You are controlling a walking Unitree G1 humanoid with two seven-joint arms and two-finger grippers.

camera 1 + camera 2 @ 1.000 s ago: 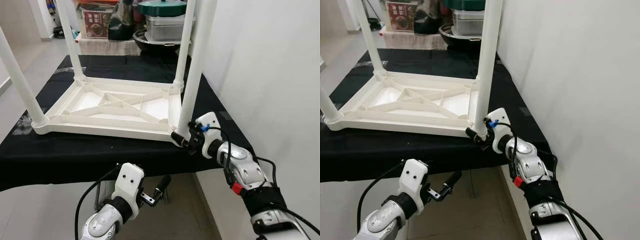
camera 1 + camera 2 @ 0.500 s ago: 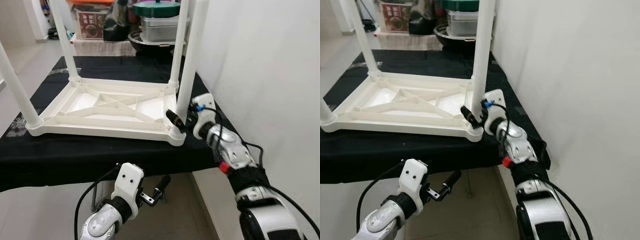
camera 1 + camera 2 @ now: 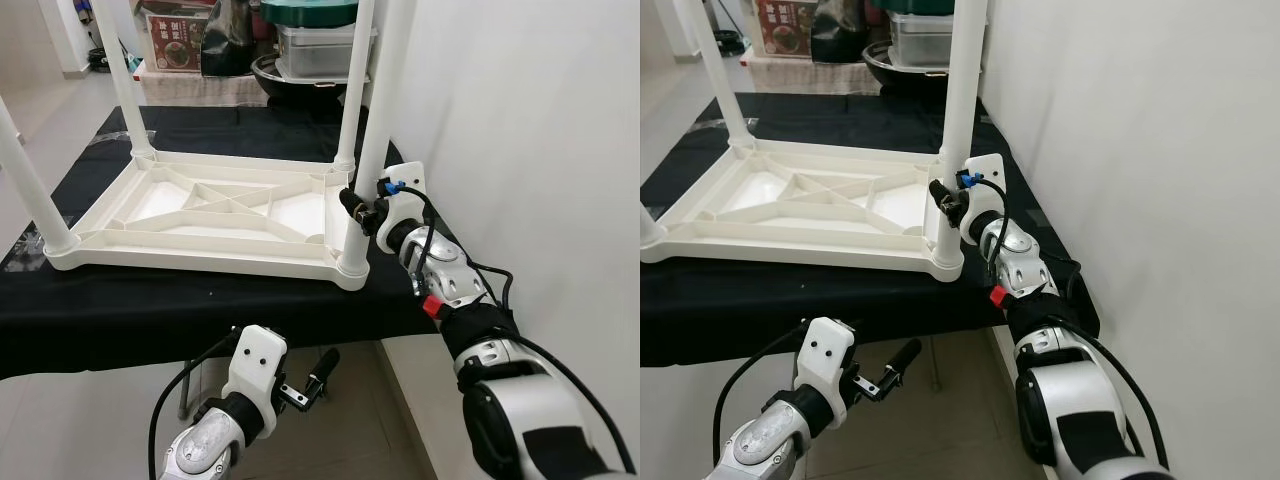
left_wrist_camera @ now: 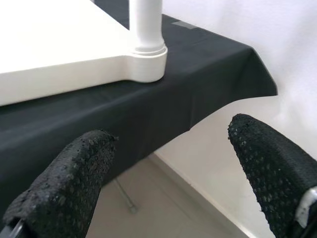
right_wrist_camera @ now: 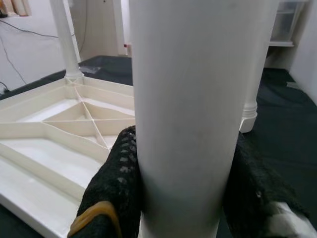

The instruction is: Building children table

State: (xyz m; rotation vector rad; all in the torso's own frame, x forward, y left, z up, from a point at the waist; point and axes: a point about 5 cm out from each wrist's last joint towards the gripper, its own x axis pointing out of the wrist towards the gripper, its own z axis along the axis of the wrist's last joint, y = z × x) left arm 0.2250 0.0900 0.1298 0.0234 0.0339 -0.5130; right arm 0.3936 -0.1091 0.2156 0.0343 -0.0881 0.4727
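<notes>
Left eye view: lying upside down on the black-clothed table [image 3: 200, 310], a white children table [image 3: 215, 215], its legs pointing up. Clamping the near right leg [image 3: 375, 140] partway up, the right gripper [image 3: 358, 208]. Held in front of the table edge, the left gripper [image 3: 310, 378], fingers spread and holding nothing. Standing beyond the far edge, a green-lidded container [image 3: 315, 40].

Right eye view: showing the same scene shifted, with more of the white wall [image 3: 1140, 150] rising beside the right arm.

Left wrist view: looking between two spread black fingers [image 4: 64, 183] at the corner socket of the near right leg sitting on the black cloth, with floor below the overhanging cloth.

Right wrist view: showing close up what the head views cannot, both black pads [image 5: 116, 183] pressing against opposite sides of the white leg, with the ribbed underside of the tabletop spreading behind.
</notes>
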